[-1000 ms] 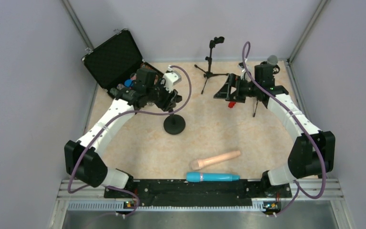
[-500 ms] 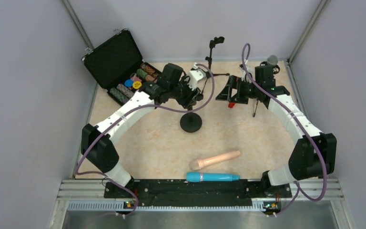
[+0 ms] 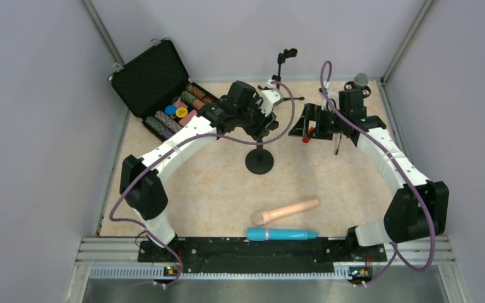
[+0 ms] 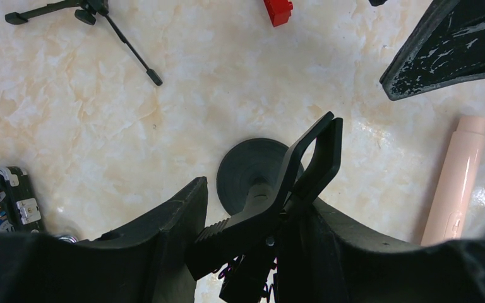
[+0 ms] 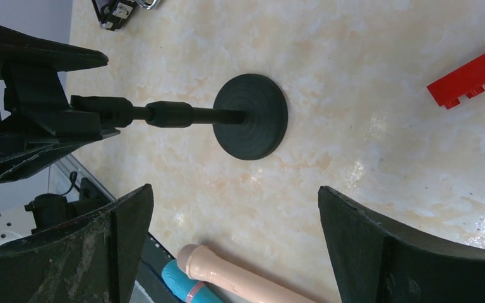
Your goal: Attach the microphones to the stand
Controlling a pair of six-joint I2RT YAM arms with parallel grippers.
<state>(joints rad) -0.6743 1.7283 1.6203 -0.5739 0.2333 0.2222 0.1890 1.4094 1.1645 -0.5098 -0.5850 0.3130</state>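
Observation:
My left gripper (image 3: 260, 124) is shut on the clip (image 4: 293, 180) at the top of a black stand with a round base (image 3: 259, 161), which it holds upright at mid-table. The stand also shows in the right wrist view (image 5: 251, 117). My right gripper (image 3: 308, 124) is open and empty, just right of the stand. The beige microphone (image 3: 285, 211) and the cyan microphone (image 3: 282, 234) lie side by side near the front edge. A grey mesh head (image 3: 360, 79) shows behind the right arm; its body is hidden.
A black tripod stand (image 3: 280, 76) with a clip stands at the back centre. An open black case (image 3: 158, 82) with coloured chips sits at the back left. A small red block (image 4: 278, 11) lies beneath the right gripper. Grey walls enclose the table.
My left arm has carried the round-base stand to the right, from left of centre to mid-table near the right gripper. The right arm has barely moved.

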